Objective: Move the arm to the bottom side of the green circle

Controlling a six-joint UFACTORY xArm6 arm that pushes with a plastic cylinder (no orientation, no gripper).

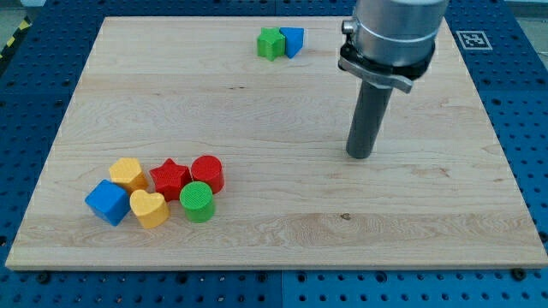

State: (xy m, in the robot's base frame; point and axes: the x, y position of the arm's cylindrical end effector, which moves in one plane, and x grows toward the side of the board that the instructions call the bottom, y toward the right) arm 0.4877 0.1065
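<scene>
The green circle point(197, 201) lies at the lower left of the wooden board point(282, 231), in a cluster with a red circle point(207, 173), a red star point(170, 178), a yellow heart point(149, 208), a yellow block point(128, 173) and a blue cube point(107, 202). My tip point(360, 155) rests on the board well to the right of the green circle and a little higher in the view. It touches no block.
A green block point(271, 43) and a blue block point(292, 41) sit side by side near the board's top edge, left of the arm's grey body point(394, 34). Blue perforated table surrounds the board.
</scene>
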